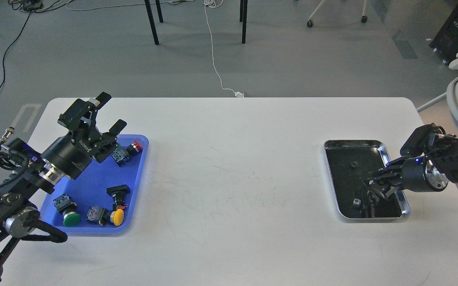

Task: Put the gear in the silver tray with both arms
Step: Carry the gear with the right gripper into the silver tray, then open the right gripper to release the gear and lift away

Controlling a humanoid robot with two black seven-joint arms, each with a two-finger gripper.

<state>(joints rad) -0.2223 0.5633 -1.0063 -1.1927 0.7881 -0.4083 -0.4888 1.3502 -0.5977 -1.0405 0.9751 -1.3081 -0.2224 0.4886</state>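
The silver tray (394, 215) lies at the right of the white table. A small dark gear (354, 163) lies on its dark floor, in the far half. My right gripper (375, 186) comes in from the right edge and hangs low over the tray's near half. Its fingers look apart and hold nothing, and the gear lies apart from them; the floor mirrors them. My left gripper (107, 112) is open and empty, raised above the far left corner of the blue tray (94, 178).
The blue plastic tray holds several push-button switches with green, yellow and red caps (118, 216). The table's far edge (229, 98) meets grey floor with chair legs and cables. A white chair stands past the right edge.
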